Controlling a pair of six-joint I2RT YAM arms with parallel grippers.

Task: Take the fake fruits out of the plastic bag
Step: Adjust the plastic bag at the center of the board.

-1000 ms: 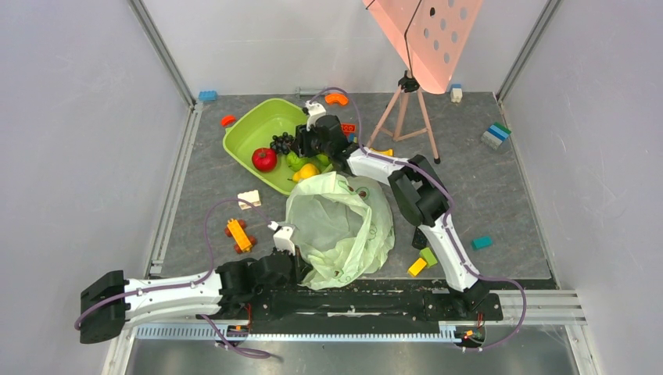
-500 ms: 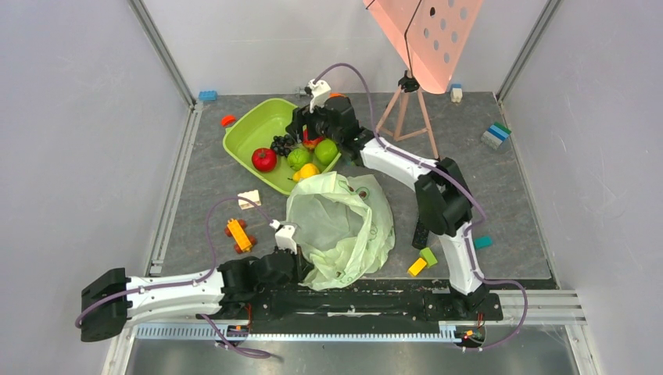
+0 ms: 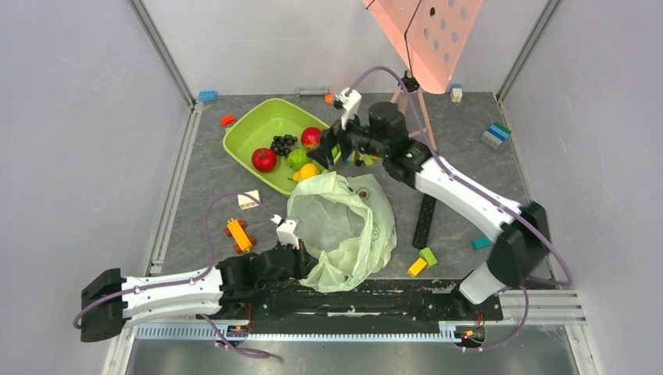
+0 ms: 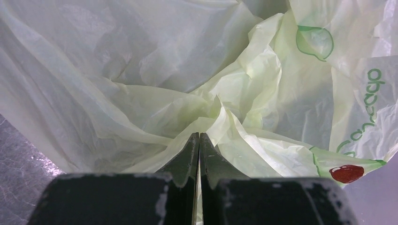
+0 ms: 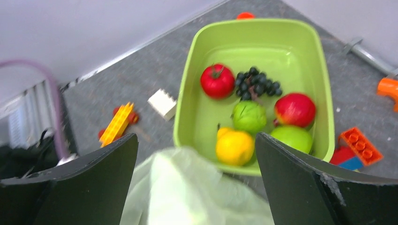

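While the left gripper [image 4: 199,140] is pinching a fold of the plastic bag [image 3: 344,223] between closed jaws, the right gripper [image 5: 196,140] is hovering, jaws wide apart and empty, beside the lime-green tub [image 3: 250,129], which is holding the grape bunch [image 5: 256,82] and 2 green fruits [image 5: 249,116].

Crumpled pale-green plastic bag [image 3: 344,226] near centre of grey table [image 3: 469,180], mouth open upward; left gripper [image 3: 300,251] at its near-left edge, touching it. Right arm stretched to far centre, right gripper [image 3: 335,151] over right rim of lime tub [image 3: 254,129]. In tub: tomato [image 3: 264,158], black grapes [image 3: 283,144], apple [image 3: 311,137], green fruit [image 3: 296,158], yellow pear [image 3: 307,171] at near rim, just beyond bag. Scattered around: toy car [image 3: 238,234], white block [image 3: 249,200], black strip [image 3: 424,221]. Pink board [image 3: 426,39] on tripod, far right.
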